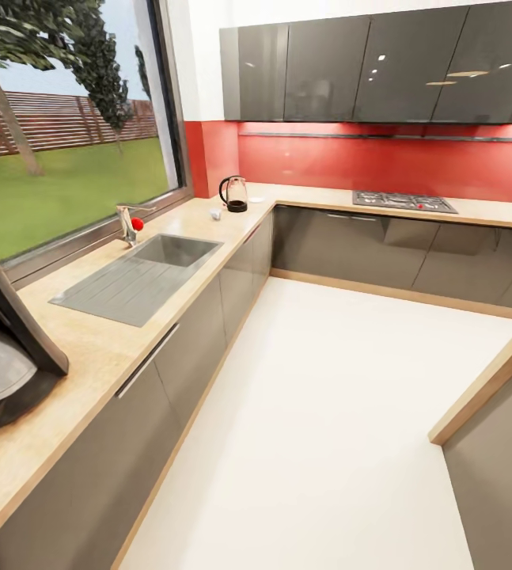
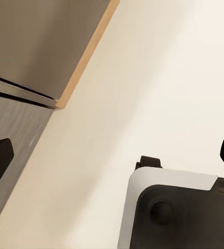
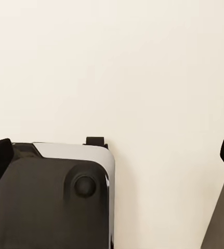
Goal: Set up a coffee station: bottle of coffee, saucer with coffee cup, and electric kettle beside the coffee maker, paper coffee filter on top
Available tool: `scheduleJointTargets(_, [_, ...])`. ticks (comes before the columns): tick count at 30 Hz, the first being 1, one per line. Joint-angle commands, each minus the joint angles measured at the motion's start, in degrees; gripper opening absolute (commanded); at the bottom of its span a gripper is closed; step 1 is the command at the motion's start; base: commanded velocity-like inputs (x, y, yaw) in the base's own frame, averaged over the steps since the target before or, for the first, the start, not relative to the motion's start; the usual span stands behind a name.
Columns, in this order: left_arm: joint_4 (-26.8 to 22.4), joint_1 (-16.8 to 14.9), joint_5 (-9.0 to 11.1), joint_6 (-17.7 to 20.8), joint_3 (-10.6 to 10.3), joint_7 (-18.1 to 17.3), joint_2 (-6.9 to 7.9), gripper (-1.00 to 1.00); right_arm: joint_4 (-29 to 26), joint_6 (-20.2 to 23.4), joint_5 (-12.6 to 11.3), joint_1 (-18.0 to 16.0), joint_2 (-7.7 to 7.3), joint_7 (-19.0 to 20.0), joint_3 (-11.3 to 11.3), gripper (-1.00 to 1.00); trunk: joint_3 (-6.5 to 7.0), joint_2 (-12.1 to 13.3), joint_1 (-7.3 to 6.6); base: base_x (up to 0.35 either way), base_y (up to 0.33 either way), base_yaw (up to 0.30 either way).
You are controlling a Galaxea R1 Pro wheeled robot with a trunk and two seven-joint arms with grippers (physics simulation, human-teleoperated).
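Both grippers, left [image 2: 112, 155] and right [image 3: 112, 155], spread wide, empty, above pale floor [image 3: 112, 62]. Black coffee maker [image 1: 2, 348] and glass electric kettle [image 1: 234, 194] well apart on beige countertop [image 1: 105, 340].

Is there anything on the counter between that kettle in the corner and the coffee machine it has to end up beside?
Yes. The sink with its tap is set into the counter between the kettle and the coffee machine. A small white object lies near the kettle.

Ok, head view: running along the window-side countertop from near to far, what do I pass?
Coffee maker → sink → faucet → small white object → electric kettle, in the far corner.
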Motion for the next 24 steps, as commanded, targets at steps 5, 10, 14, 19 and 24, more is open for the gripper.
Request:
scheduleJointTargets(5, [0.06,-0.04,0.02,-0.23,0.09,-0.01,-0.01,1.0,0.02,-0.17,0.06,-0.03,0.0,-0.03,-0.02,1.0,-0.1,-0.1,0.03,0.0,0.0,0.0])
scheduleJointTargets(10, [0.05,-0.04,0.02,-0.22,0.09,-0.01,-0.01,1.0,0.02,-0.17,0.06,-0.03,0.0,-0.03,-0.02,1.0,-0.1,-0.1,0.03,0.0,0.0,0.0])
scheduleJointTargets(14, [0.04,-0.04,0.02,-0.23,0.09,-0.01,-0.01,1.0,-0.03,-0.17,0.01,-0.03,0.0,-0.03,-0.02,1.0,-0.1,-0.1,0.03,0.0,0.0,0.0])
scheduleJointTargets(19, [0.05,-0.04,0.02,-0.23,0.09,-0.01,-0.01,1.0,-0.14,-0.17,-0.02,-0.03,0.0,-0.03,-0.08,1.0,-0.1,-0.1,0.03,0.0,0.0,0.039])
scheduleJointTargets(24, [0.03,-0.04,-0.1,-0.23,-0.04,-0.01,0.0,1.0,-0.15,-0.17,-0.03,-0.03,0.0,-0.03,-0.11,1.0,-0.1,-0.1,0.03,0.0,0.0,0.218])
